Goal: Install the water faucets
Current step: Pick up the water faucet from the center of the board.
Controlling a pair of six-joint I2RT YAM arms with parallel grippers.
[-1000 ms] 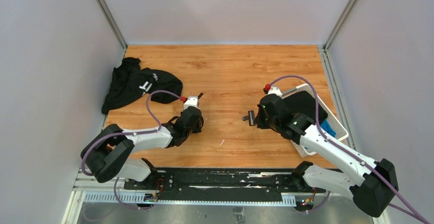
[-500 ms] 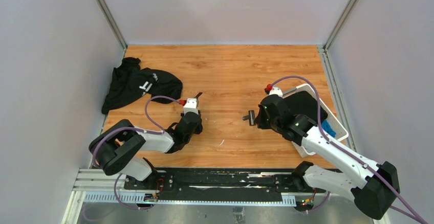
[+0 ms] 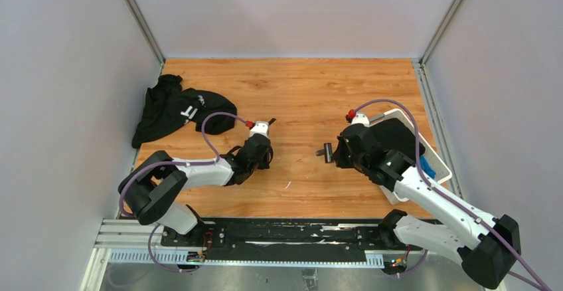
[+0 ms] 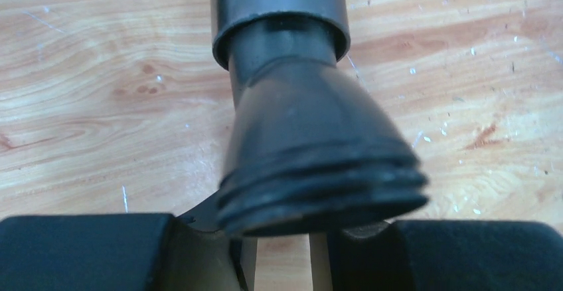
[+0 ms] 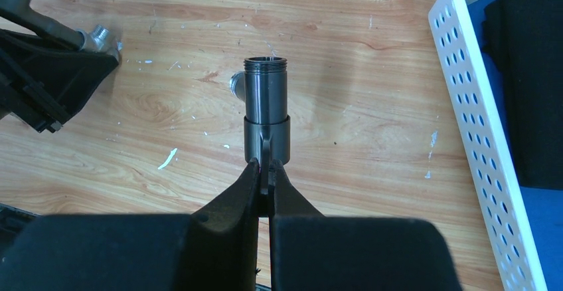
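Pinches threaded fitting (image 5: pixel 265 115) by its thin rear tab in right gripper (image 5: pixel 265 183), jaws fully together. Holds it clear of the wood, just beside white perforated basket (image 5: pixel 473 115). Runs the fitting's long axis straight out from the jaws, open threaded mouth leading and pointing alongside the basket, short side stub partway along. Grips faucet body (image 4: pixel 312 151) in left gripper (image 4: pixel 282 258), jaws only slightly apart around it, flared threaded end nearest the wrist camera. Keeps that piece farther from the basket, well apart from the fitting, nothing touching. Shows in right wrist view as off to one side of the fitting's axis, not in line. Likely needs mouth and mating end brought coaxial before screwing together. Puts the right arm nearer the basket.
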